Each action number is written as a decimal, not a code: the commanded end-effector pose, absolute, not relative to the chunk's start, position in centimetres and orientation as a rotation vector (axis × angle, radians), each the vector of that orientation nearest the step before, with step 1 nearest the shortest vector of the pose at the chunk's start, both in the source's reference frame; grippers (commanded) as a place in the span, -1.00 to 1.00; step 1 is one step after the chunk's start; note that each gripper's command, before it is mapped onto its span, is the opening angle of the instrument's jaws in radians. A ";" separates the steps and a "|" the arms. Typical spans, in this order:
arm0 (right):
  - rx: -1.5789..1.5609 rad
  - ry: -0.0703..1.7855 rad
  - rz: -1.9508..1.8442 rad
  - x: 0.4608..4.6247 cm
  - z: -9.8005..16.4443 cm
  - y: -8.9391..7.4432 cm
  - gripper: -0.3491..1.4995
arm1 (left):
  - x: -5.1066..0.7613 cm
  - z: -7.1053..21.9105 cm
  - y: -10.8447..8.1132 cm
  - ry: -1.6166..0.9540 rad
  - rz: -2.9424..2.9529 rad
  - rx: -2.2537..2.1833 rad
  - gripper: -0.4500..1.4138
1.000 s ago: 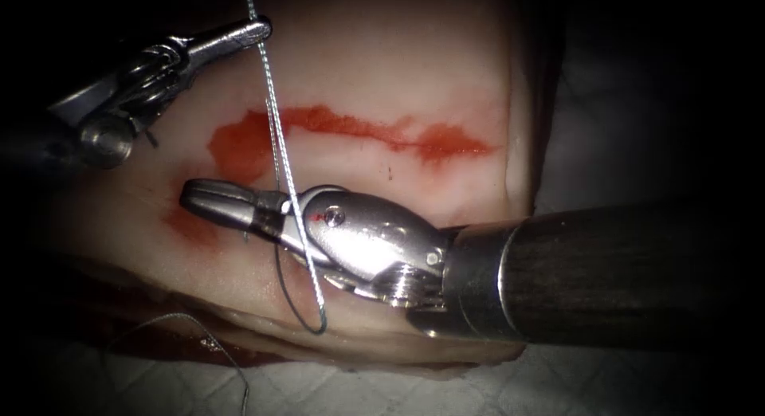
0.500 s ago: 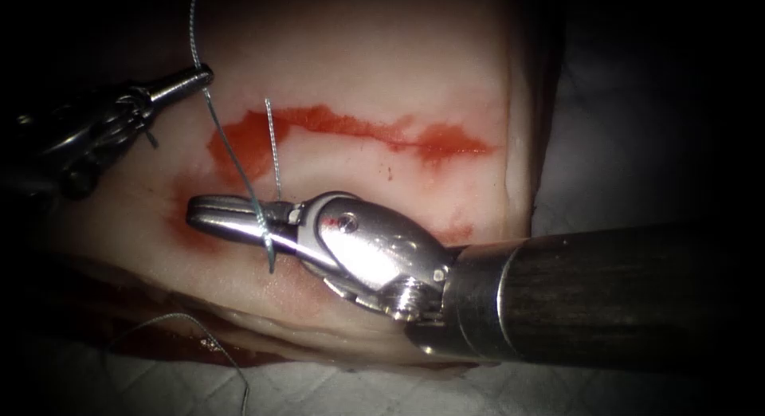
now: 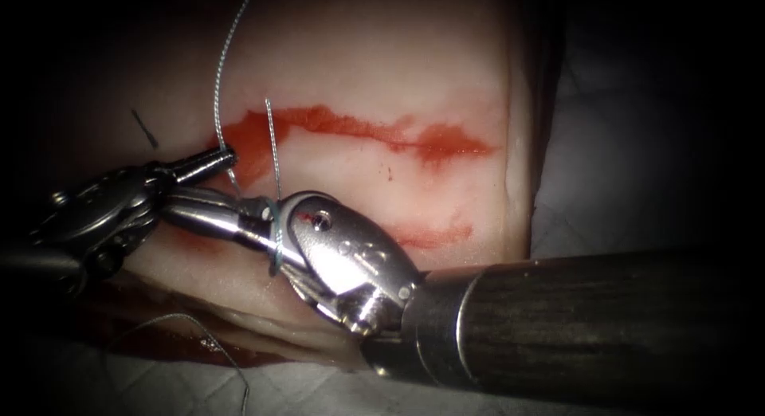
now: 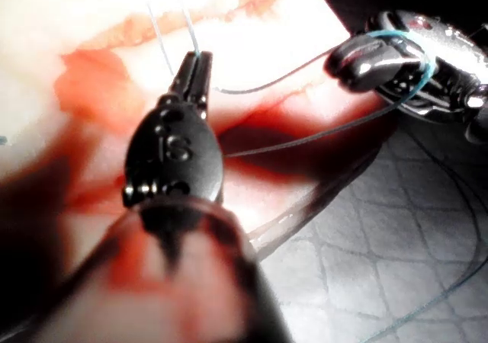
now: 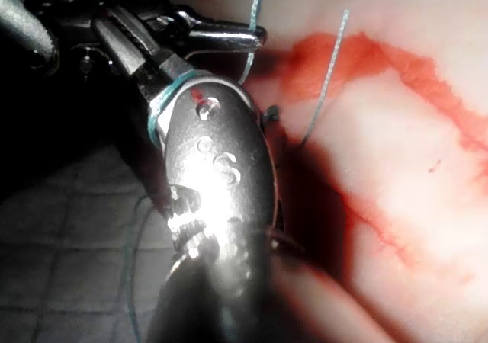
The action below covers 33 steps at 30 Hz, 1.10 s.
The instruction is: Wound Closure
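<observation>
Thread (image 3: 218, 73) runs up from the left tool (image 3: 215, 158), whose closed jaws pinch it at the left end of the cut (image 3: 358, 129) — just beside that, a loop of it wraps the right tool (image 3: 195, 211), jaws closed, on the tissue (image 3: 382, 49).

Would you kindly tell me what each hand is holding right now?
Left hand: shut on the thread.
Right hand: looks shut, thread wrapped around it; nothing seen in its grasp.
</observation>
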State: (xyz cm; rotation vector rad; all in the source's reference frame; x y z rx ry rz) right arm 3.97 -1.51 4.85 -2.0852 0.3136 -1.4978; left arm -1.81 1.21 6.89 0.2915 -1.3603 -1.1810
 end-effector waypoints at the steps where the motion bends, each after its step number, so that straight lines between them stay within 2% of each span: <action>1: -2.088 0.320 -1.478 4.09 4.9 -1.5 0.29 | -1.87 6.9 1.2 -1.363 -1.178 0.293 -1.00; 2: -2.088 0.323 -1.474 4.10 4.9 -1.5 0.36 | -1.87 7.0 1.2 -1.364 -1.180 0.299 -1.00; 12: -2.034 0.277 -1.439 4.09 4.9 -1.5 0.40 | -1.84 7.0 1.0 -1.361 -1.175 0.298 -1.00; 20: -1.912 0.168 -1.385 4.08 5.0 -1.4 0.33 | -1.74 6.8 0.7 -1.315 -1.151 0.268 -1.00; 30: -1.765 0.069 -1.380 4.00 5.3 -1.2 0.34 | -1.78 6.2 0.3 -1.306 -1.144 0.258 -1.00; 31: -1.731 0.050 -1.388 3.99 5.4 -1.2 0.25 | -1.81 6.0 0.3 -1.306 -1.136 0.276 -1.00; 33: -1.718 0.045 -1.400 3.99 5.4 -1.2 0.22 | -1.88 5.9 0.2 -1.310 -1.138 0.286 -1.00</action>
